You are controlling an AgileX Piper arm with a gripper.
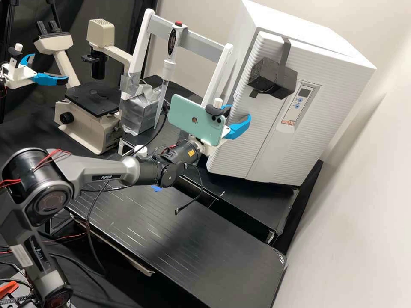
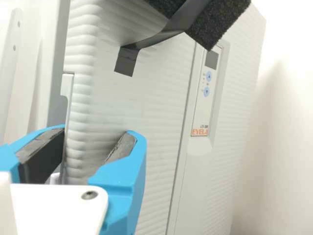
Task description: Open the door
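The door [image 1: 240, 147] is pale and ribbed; the tool [image 1: 240, 111] stands spread at its edge, gripping nothing.

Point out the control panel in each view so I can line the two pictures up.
High view: right of centre, in the upper half, the control panel is on the front of the white cabinet.
Wrist view: the control panel is across the seam in the cabinet's front from the gripper.
Shared landmark: the black foam block, strapped to the cabinet close to the panel.
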